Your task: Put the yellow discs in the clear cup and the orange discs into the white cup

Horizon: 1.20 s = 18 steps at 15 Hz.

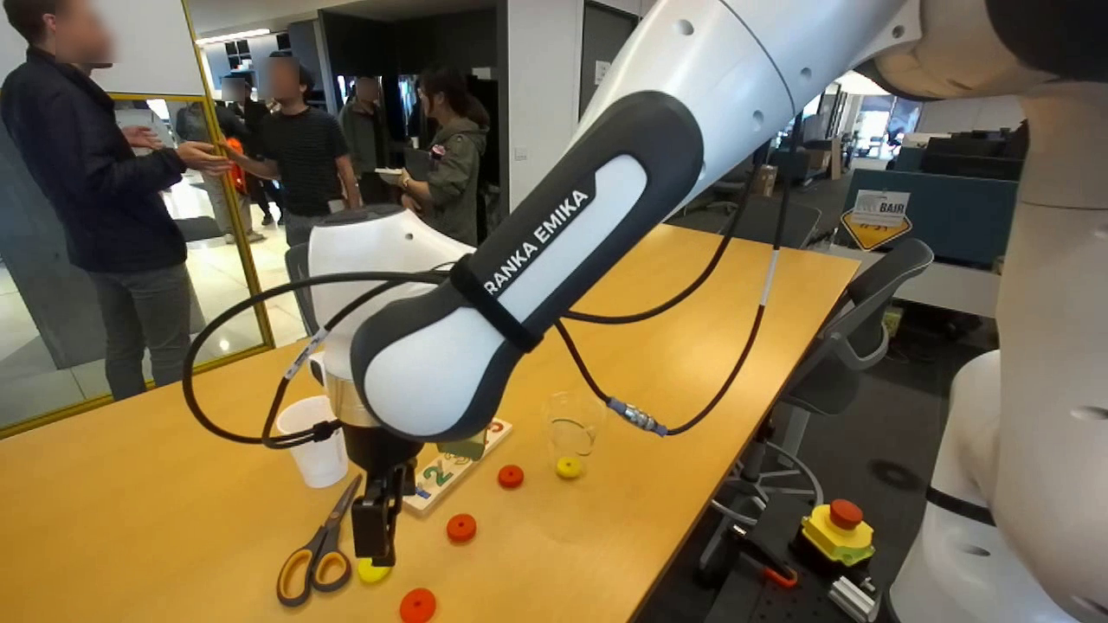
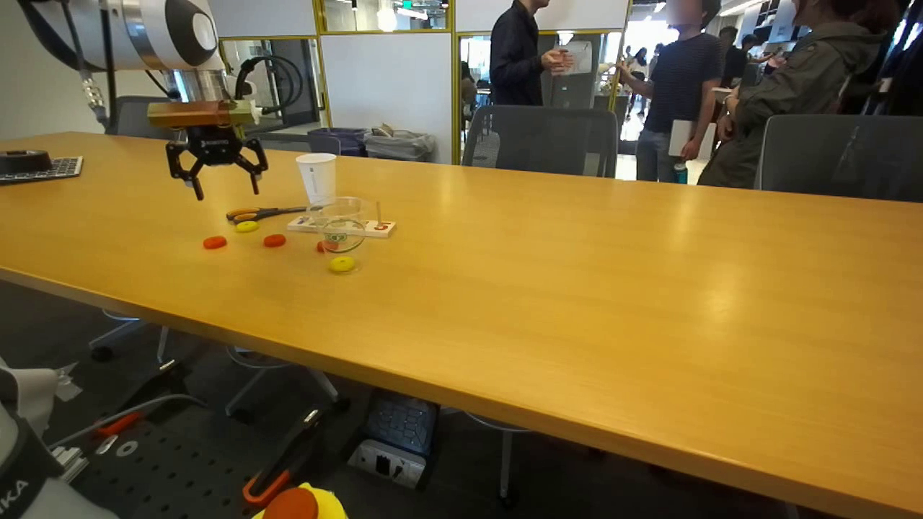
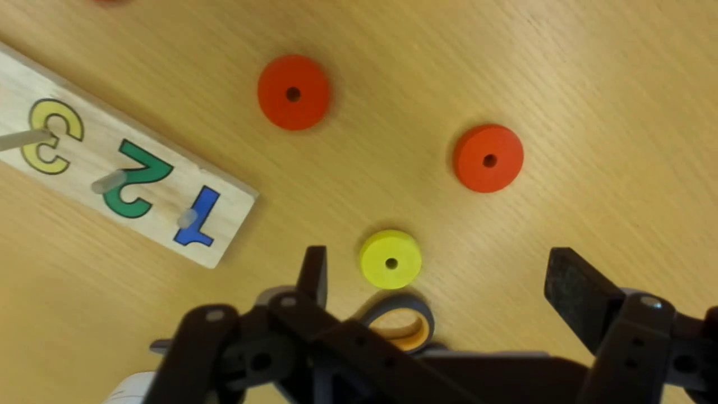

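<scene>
In an exterior view, a yellow disc (image 1: 569,468) shows at the foot of the clear cup (image 1: 573,426) and looks to be inside, so one seems done; the loose yellow disc (image 1: 372,574) lies partly hidden behind the jaws. The middle orange disc (image 1: 461,528) has the far orange disc (image 1: 511,476) between one and two o'clock and the near orange disc (image 1: 418,606) at seven, all three left to do. At ten o'clock of the middle one stands the white cup (image 1: 314,450), its inside hidden, so what it holds I cannot tell. In an exterior view, the table (image 2: 613,288) runs broad and open toward three o'clock of the clear cup, and the near edge lies at six, apart from cup and discs; the white cup stands near, at eleven, and the jaws hang above the table, between nine and ten. In the wrist view the jaws stand wide with nothing held, the loose yellow disc on the table between their tips as seen from here, closer to the nine o'clock side. The scissors (image 3: 427,325) put a handle loop just beside it at six, the number board (image 3: 109,154) lies around ten, and orange discs sit at eleven and between one and two. Open room lies toward three; the loop looks the likeliest snag.
</scene>
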Each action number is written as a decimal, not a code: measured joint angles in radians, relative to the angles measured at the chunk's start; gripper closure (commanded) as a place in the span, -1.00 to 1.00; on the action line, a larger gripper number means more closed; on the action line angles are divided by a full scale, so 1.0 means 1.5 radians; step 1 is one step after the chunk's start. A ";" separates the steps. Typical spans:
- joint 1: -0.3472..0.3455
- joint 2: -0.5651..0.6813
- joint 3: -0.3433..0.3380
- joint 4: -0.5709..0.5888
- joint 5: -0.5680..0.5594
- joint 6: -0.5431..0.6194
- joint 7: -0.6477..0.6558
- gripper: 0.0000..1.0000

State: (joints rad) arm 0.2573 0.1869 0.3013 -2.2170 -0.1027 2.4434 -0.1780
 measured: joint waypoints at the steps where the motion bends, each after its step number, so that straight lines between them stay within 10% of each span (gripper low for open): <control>1: 0.002 0.000 0.003 -0.010 0.001 0.019 0.000 -1.00; 18: 0.056 0.086 -0.038 -0.008 -0.133 0.131 0.103 -1.00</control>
State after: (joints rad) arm 0.3418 0.3158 0.2450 -2.2297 -0.3025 2.6394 -0.0240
